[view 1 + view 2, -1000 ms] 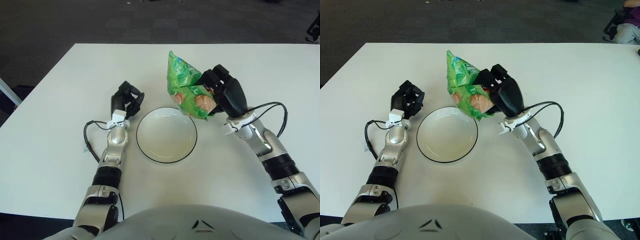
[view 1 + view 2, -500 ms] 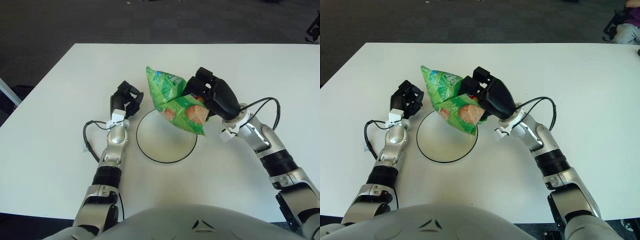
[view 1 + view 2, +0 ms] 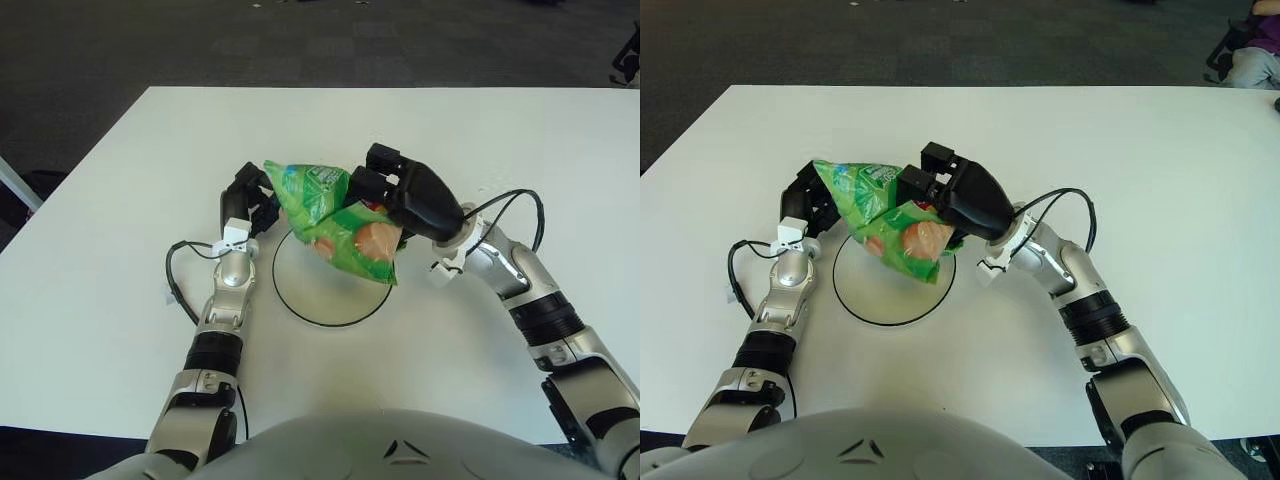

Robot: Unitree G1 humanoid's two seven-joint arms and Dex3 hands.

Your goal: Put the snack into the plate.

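A green snack bag (image 3: 335, 220) with orange pictures on it hangs over the white, dark-rimmed plate (image 3: 315, 300) in the middle of the table. My right hand (image 3: 400, 195) is shut on the bag's right side and holds it above the plate's far half, with the bag covering much of the dish. My left hand (image 3: 250, 205) shows just left of the plate, its fingers curled and holding nothing; the bag's left tip overlaps it in view.
The white table (image 3: 120, 250) extends well past the plate on every side. Black cables loop beside each forearm, one at the left (image 3: 178, 280) and one at the right (image 3: 510, 205). Dark floor lies beyond the far edge.
My right hand has carried the bag leftward and lower, from right of the plate to above it. The left hand has stayed put.
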